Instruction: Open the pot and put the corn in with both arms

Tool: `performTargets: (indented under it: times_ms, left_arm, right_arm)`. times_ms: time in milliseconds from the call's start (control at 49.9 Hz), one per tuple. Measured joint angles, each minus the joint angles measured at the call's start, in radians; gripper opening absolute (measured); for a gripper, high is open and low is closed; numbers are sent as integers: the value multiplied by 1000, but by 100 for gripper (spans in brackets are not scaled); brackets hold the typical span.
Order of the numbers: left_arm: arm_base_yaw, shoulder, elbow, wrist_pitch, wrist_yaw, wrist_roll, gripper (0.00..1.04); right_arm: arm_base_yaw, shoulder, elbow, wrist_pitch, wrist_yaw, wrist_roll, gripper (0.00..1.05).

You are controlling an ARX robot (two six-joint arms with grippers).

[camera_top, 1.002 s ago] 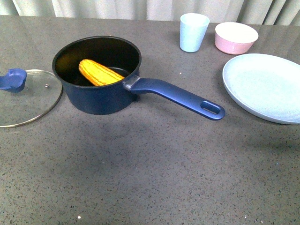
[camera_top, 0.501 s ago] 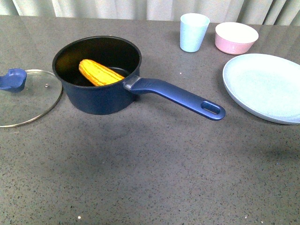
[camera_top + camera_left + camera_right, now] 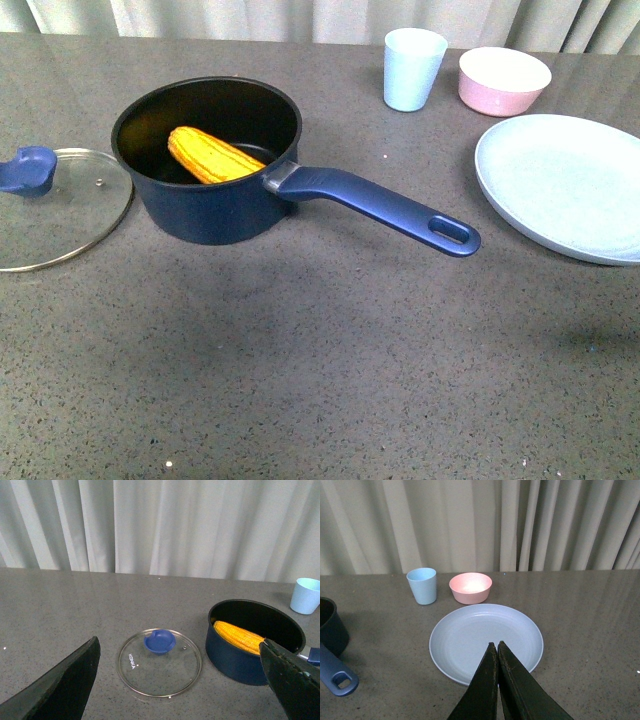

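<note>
Grey stone countertop holds the saucepan with the corn cob inside, glass lid beside it; left gripper spread wide, right gripper closed empty.

A dark grey speckled worktop filled the frame, carrying the pot at upper left with its handle running toward the centre right. A glass lid lay flat at the left edge just beside the pot. A pale blue cup and a pink bowl stood at the upper right, with a pale blue plate below them at the right edge.
</note>
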State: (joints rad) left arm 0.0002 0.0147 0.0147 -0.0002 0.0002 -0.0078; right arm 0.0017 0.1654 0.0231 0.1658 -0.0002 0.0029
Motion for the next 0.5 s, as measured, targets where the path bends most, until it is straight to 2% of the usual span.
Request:
performTargets:
  times_ms: [100,421,501]
  left_arm:
    - [0,0,0,0,0,0,96]
    - [0,0,0,0,0,0,96]
    - [0,0,0,0,0,0,96]
  right_arm:
    - [0,-127,0,-152,0,0,2]
    - [0,-159,0,-164,0,0,2]
    - [0,-159,0,-164,0,0,12]
